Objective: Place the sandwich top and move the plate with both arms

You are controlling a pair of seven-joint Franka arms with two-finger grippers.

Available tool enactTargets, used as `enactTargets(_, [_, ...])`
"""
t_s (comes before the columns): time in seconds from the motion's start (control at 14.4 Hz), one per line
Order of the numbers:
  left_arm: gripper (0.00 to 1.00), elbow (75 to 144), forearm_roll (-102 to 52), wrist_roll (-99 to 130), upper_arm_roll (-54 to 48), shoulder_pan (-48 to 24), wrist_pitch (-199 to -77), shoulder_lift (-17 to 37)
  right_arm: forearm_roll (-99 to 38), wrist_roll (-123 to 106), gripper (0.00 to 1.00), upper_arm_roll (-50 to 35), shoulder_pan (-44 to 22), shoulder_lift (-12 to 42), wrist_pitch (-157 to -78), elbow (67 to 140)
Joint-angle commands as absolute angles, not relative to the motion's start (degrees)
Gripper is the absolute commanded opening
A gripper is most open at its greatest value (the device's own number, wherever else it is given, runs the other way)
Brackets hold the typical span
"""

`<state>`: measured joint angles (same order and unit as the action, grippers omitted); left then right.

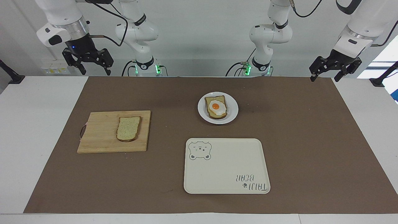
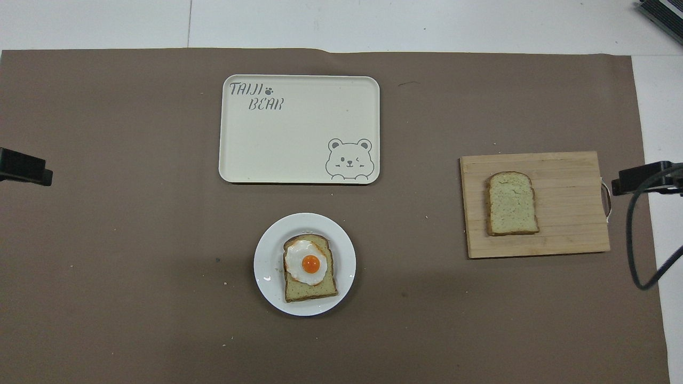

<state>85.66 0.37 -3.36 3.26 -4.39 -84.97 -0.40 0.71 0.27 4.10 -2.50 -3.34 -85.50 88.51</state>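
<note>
— Grippers?

— I see the black two-fingered right gripper (image 1: 92,67) raised over its end of the table, fingers spread, empty. The left gripper (image 1: 325,73) likewise.

— Bread?

— The plain tan crusted bread slice (image 1: 128,128) lies on the wooden cutting board (image 1: 102,133). The small round white plate (image 1: 232,109) holds egg toast (image 1: 216,107), just nearer the robots than the cream rectangular bear tray (image 1: 226,168).

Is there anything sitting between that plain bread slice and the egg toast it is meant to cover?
Nothing visible. The sandwich top lies on the wooden board; only bare brown mat separates it from the plate. The open right gripper is raised at the board's end of the table, with nothing under it.
</note>
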Motion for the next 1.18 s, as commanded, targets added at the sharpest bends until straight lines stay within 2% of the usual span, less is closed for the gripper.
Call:
enactTargets(0.0, [1.0,85.6,-0.4,-2.9,3.6,-4.5,-84.2,-0.8,0.2,0.6,1.0,3.6,-2.2,-4.5,-86.0,89.6])
enactTargets(1.11, [1.0,85.7,-0.4,-2.9,3.6,-4.5,-84.2,-0.8,0.8,0.4,1.0,3.7,-1.7,-5.3,-86.3,91.0])
